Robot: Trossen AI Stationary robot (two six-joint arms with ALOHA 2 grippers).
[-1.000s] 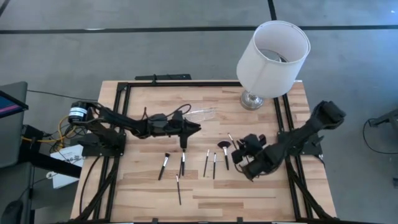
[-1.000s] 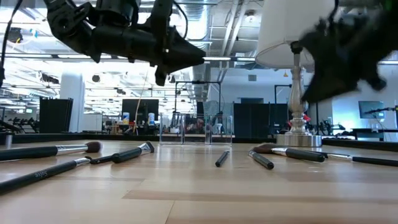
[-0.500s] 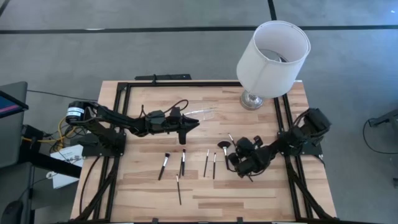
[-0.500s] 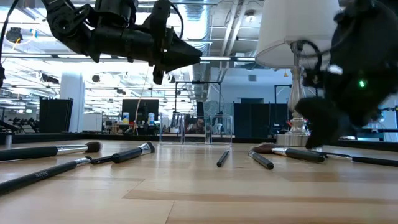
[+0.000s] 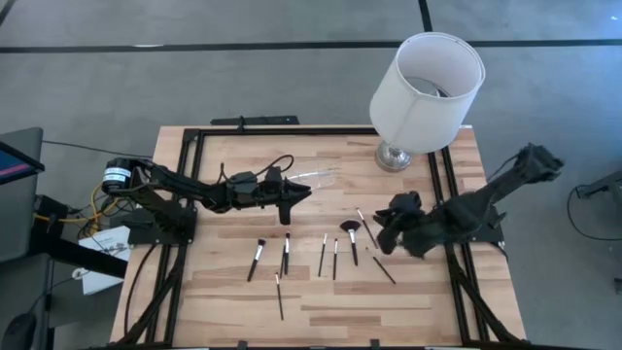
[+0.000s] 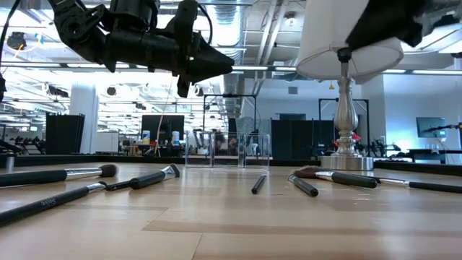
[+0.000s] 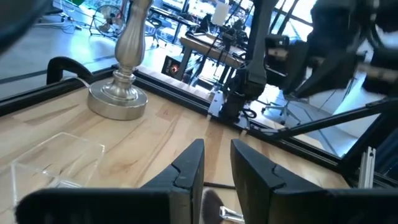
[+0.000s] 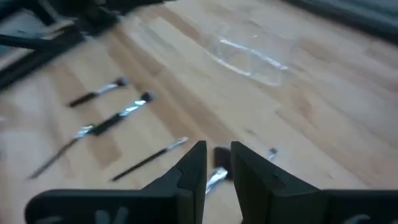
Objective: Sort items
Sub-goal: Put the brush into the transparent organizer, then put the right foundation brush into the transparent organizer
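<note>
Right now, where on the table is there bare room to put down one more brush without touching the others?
The near strip of the table, in front of the brushes, is bare, also its right corner. The left side beyond the lamp and the clear container is free too. The middle row of brushes, between both arms, is crowded.

I work in a large open lab or workshop hall. My wooden desk (image 5: 321, 292) has black rails bolted round its edge and stands on grey floor. Beyond it, the low view shows exposed ceiling ducts (image 6: 253, 29), strip lights, dark monitors (image 6: 162, 128) and further workstations with office chairs.
</note>
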